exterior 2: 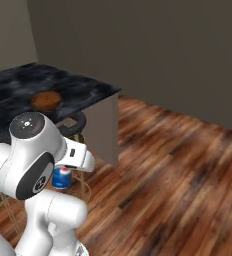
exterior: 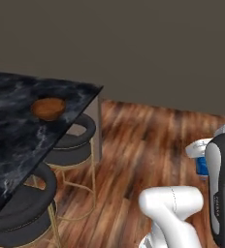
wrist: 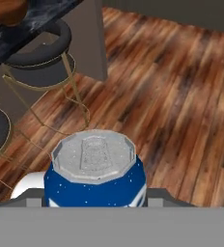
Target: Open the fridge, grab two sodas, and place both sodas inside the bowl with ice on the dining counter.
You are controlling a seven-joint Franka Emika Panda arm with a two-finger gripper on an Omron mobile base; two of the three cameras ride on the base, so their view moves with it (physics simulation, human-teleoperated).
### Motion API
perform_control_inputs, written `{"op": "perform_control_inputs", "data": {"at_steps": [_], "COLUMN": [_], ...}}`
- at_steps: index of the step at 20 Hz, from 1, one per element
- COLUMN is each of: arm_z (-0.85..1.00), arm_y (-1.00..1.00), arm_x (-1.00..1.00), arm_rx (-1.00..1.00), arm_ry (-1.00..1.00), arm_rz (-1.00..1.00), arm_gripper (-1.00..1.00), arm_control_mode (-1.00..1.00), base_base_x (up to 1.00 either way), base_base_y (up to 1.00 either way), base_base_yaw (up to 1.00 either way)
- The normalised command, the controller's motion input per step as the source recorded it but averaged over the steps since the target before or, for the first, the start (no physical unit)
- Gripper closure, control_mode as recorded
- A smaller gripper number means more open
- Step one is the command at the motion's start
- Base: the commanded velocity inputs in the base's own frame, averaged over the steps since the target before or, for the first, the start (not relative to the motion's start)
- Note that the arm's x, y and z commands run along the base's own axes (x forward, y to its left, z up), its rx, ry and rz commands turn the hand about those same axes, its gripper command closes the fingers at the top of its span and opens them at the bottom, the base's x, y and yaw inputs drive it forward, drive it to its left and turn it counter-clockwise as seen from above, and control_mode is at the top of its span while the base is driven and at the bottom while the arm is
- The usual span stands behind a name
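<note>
The gripper (wrist: 94, 205) is closed part-way around a small blue cylindrical soda can with a silver top (wrist: 93, 171). From the hand camera the can sits upright between the jaws, its lid facing the lens. From the right base camera the same blue can (exterior 2: 62, 178) hangs below the white wrist, well clear of the wood floor.

The target, a shallow round reddish-brown bowl (exterior: 48, 108), rests on the long black table with white marble veining (exterior: 17, 145). It sits back from the table's near corner. I cannot tell whether it contains ice or a first can; its interior is not resolved in any view. The can is well apart from the bowl, higher than the tabletop and off to the side of the table's corner.

Two round black stools with thin gold legs (exterior: 71, 145) stand tucked under the table edge, between the arm and the bowl.

Risks as judged from this position:
- The can is carried above the tabletop; approaching too low would strike the thin table edge or a stool back and could knock the can out of the grip.
- The bowl is shallow and small; releasing off-centre or from height could tip the can over the rim or slide the bowl.
- The grip appears to hold only the can's upper body, so a jolt during base travel may tilt it.
</note>
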Motion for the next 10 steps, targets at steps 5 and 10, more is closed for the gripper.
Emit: {"op": "perform_control_inputs", "data": {"at_steps": [5, 10], "arm_z": [0.00, 0.00], "arm_y": [0.00, 0.00], "arm_x": [0.00, 0.00], "arm_rx": [0.00, 0.00], "arm_ry": [0.00, 0.00], "arm_rz": [0.00, 0.00], "arm_gripper": [1.00, 1.00], "arm_control_mode": [1.00, 1.00], "base_base_x": [0.90, 0.82], "base_base_y": [-0.25, -0.19], "base_base_yaw": [0.45, 0.50]}}
